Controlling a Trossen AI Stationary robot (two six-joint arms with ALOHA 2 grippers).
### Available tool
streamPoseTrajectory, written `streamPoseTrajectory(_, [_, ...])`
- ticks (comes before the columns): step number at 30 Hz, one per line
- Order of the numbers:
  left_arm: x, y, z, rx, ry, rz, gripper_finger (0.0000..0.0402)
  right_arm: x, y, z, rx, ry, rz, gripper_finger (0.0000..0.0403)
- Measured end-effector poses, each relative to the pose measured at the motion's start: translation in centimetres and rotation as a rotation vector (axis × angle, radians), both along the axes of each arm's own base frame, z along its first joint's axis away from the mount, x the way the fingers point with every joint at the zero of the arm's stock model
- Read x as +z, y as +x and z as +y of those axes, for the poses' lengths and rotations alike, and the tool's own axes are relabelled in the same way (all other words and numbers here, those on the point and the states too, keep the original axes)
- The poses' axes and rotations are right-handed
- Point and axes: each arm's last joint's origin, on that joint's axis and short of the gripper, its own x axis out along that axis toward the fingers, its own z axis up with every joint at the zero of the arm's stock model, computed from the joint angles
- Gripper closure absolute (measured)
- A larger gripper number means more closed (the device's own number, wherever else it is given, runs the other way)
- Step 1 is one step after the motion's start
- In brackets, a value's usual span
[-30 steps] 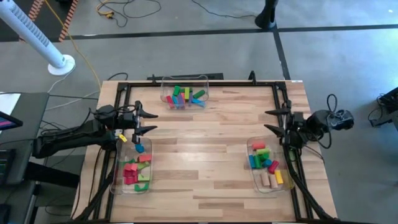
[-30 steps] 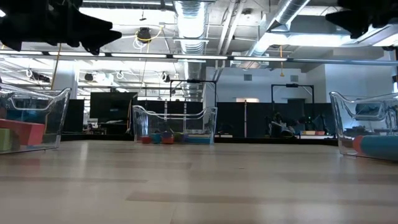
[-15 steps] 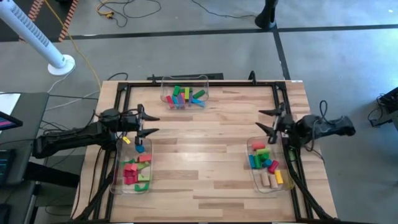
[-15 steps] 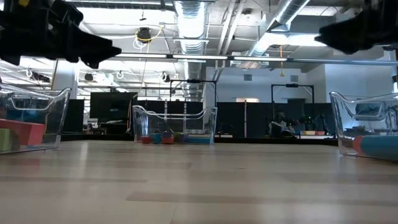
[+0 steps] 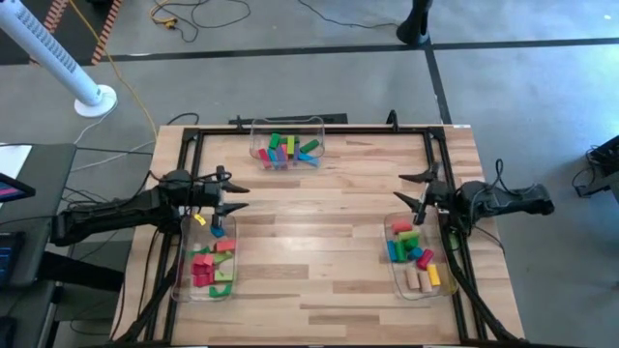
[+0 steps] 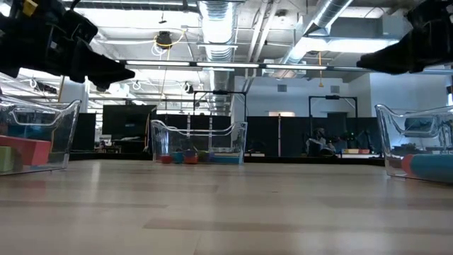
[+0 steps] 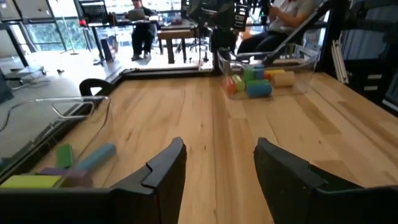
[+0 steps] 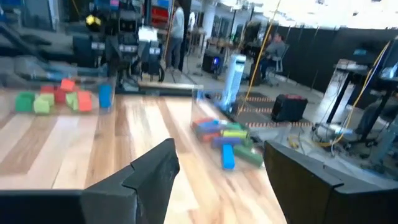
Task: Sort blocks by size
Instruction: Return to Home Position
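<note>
The blocks lie in three clear bins: one at the far middle [image 5: 287, 145], one at the near left [image 5: 206, 259] and one at the near right [image 5: 416, 253]. They are small pieces in red, green, blue, yellow, pink and tan. My left gripper [image 5: 232, 190] is open and empty, in the air over the far end of the left bin, pointing toward the table's right. My right gripper [image 5: 406, 189] is open and empty, in the air over the far end of the right bin, pointing toward the table's left. No block lies between the fingers in either wrist view.
Bare wooden table top [image 5: 319, 232] lies between the three bins. A black frame [image 5: 193, 135] runs along the table's far and side edges. People sit at desks in the room beyond the table [image 7: 140, 12].
My right gripper has gone a little toward the table's left and down, its arm stretching out level. My left gripper has gone down. Both stay open. No block has moved.
</note>
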Motion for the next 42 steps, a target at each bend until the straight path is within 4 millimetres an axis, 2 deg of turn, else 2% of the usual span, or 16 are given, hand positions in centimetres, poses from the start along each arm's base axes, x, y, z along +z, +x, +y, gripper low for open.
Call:
streamPoseTrajectory(11, [0.0,0.0,0.0,0.001,0.018,0.003,0.0234,-0.4,-0.1,-0.7,-0.1,0.01,0.03,0.015])
streamPoseTrajectory(16, [-0.1,0.0,0.0,0.004,-0.014,0.013,0.0234,-0.4,-0.1,-1.1,-0.165,0.11,-0.015,0.0153])
streamPoseTrajectory(32, [-0.4,0.0,0.0,0.006,-0.036,0.036,0.0234,-0.6,-0.2,-1.2,-0.18,0.179,-0.034,0.0153])
streamPoseTrajectory(37, [-0.5,0.0,0.1,0.007,0.14,0.065,0.0234,-0.6,-0.2,-1.2,-0.18,0.179,-0.034,0.0153])
streamPoseTrajectory(42, [-0.9,-0.1,0.0,-0.003,0.168,0.115,0.0234,-0.6,-0.2,-1.2,-0.18,0.179,-0.034,0.0153])
